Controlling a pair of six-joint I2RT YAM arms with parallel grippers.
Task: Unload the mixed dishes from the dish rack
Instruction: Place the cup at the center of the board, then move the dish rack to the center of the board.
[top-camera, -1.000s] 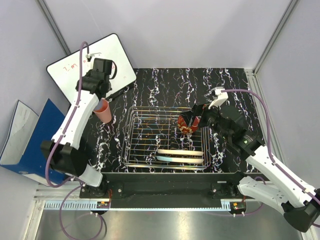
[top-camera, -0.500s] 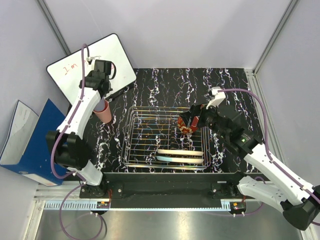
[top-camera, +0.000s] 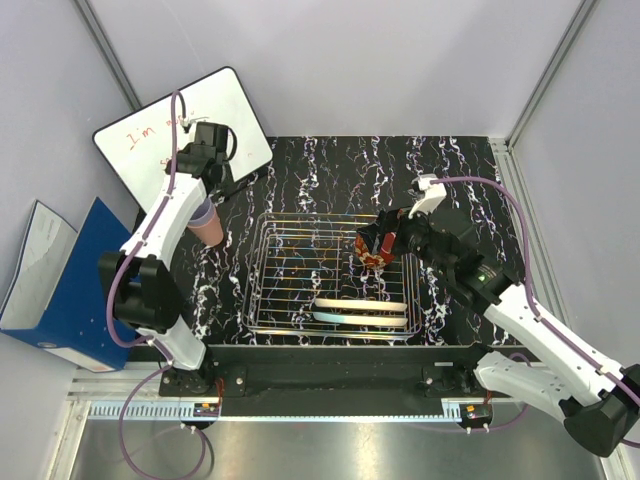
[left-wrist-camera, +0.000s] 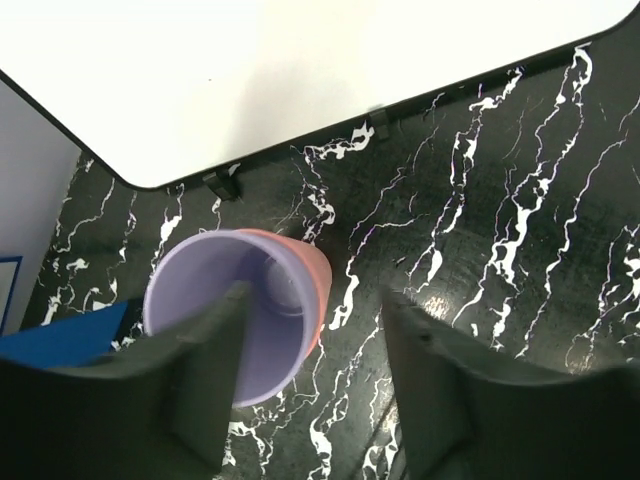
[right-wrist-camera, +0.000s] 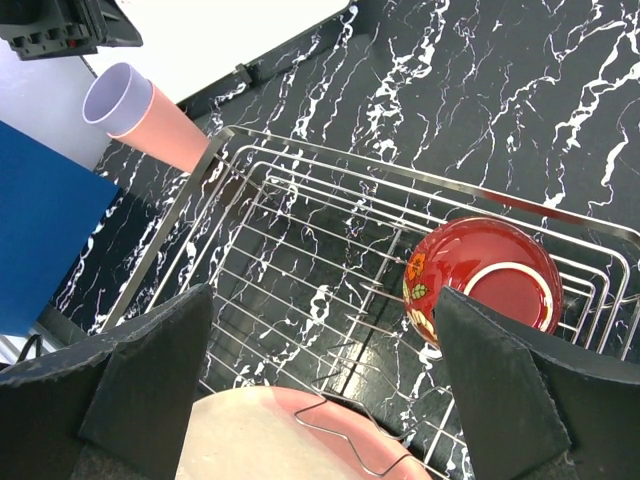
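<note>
**A:** Where are the cups?
**B:** The lavender cup (left-wrist-camera: 225, 325) sits nested in the pink cup (left-wrist-camera: 317, 285), outside the rack (top-camera: 300, 275) on its left. The left gripper (left-wrist-camera: 315, 395) hangs over them, fingers spread, holding nothing.
**A:** And the rest?
**B:** The bowl (right-wrist-camera: 485, 285) is tipped at the rack's right side, and the plates (top-camera: 360, 312) lie along its near side. The right gripper (right-wrist-camera: 325, 400) is over the rack, fingers wide apart, empty.

Left arm (top-camera: 160, 225): stretched away from its base along the left side, wrist at the far end.
Left gripper (left-wrist-camera: 318, 310): aimed downward, jaws parted, gripping nothing.
Right arm (top-camera: 520, 318): rises from its base at lower right and angles inward toward the middle, wrist bent down.
Right gripper (right-wrist-camera: 322, 298): aimed nearly level, two dark fingers (right-wrist-camera: 150, 385) spread wide, gripping nothing.
</note>
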